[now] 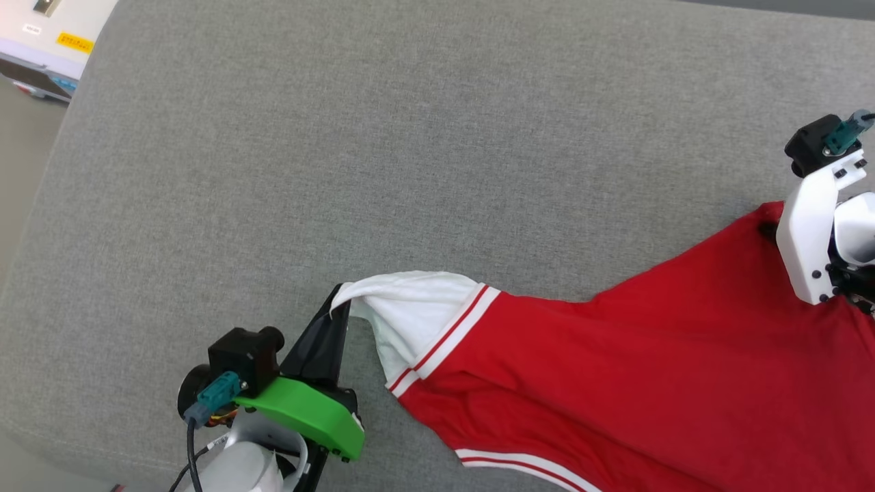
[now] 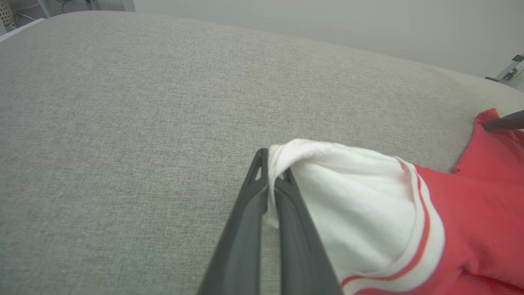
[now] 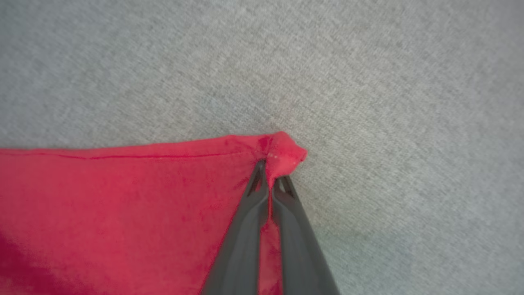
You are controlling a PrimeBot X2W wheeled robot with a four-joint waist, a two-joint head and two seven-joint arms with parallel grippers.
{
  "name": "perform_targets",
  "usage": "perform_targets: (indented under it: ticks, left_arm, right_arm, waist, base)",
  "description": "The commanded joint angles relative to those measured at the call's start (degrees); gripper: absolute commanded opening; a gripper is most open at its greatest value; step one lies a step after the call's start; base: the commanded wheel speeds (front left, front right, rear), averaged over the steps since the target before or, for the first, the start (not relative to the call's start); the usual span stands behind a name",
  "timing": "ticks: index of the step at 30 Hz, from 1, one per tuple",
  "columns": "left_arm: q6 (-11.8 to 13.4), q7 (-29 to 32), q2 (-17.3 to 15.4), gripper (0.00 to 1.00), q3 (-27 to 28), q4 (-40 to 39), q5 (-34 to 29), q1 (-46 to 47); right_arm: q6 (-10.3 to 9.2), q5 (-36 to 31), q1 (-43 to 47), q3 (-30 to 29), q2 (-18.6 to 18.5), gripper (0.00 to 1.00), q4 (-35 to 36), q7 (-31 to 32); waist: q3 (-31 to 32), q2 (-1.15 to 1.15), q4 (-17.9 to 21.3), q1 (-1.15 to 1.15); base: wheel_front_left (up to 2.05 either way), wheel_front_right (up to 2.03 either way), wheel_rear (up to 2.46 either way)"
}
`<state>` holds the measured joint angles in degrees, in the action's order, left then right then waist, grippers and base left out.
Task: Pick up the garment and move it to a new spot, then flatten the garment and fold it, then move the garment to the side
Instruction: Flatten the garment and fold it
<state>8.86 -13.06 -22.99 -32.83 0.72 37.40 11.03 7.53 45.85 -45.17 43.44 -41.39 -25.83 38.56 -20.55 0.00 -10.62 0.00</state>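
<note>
The garment (image 1: pixel 615 369), a red jersey with a white sleeve (image 1: pixel 410 311) edged in red and white stripes, is stretched and creased across the grey fabric bench (image 1: pixel 410 137), from about 6 o'clock out to 3 o'clock in the head view. The left fingers (image 2: pixel 245 229) are clenched on the sleeve's edge toward 7 o'clock. The right fingers (image 3: pixel 241 229) are pinched on a red hemmed corner at 3 o'clock.
</note>
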Motion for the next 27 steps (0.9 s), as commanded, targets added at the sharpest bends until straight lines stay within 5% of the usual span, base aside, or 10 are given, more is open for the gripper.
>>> perform_targets:
  ticks: [1, 11, 19, 27]
  left_arm:
    - [-0.31, -0.31, -0.18, 0.00, 0.29, 0.06, 0.27, 0.32]
    - [0.47, 1.57, -5.96, 0.00, 4.07, -5.08, 0.30, 1.70]
    - [0.69, 6.85, -9.80, 0.00, 5.74, -10.59, -2.34, 11.14]
    - [-2.85, 11.98, -11.11, 0.00, 6.01, -9.90, -4.06, 25.66]
  right_arm:
    - [-0.04, 0.30, -0.01, 1.33, 0.36, 0.00, -0.77, -2.67]
    - [-0.04, 3.34, -0.76, -0.84, -2.24, 0.00, 3.46, -21.52]
    - [-0.04, 3.23, -1.74, -3.49, -2.90, 0.00, 8.57, -28.23]
    - [-0.04, 0.77, -3.85, -9.02, -1.54, 0.00, 12.89, -31.22]
  waist:
    - [2.13, 0.00, 1.08, 0.00]
    - [9.06, 0.00, 3.92, 0.00]
    - [11.75, 0.00, 6.94, 0.00]
    - [10.93, 0.00, 9.61, 0.00]
  base:
    - [0.00, 0.00, 0.00]
    - [0.00, 0.00, 0.00]
    - [0.00, 0.00, 0.00]
    - [0.00, 0.00, 0.00]
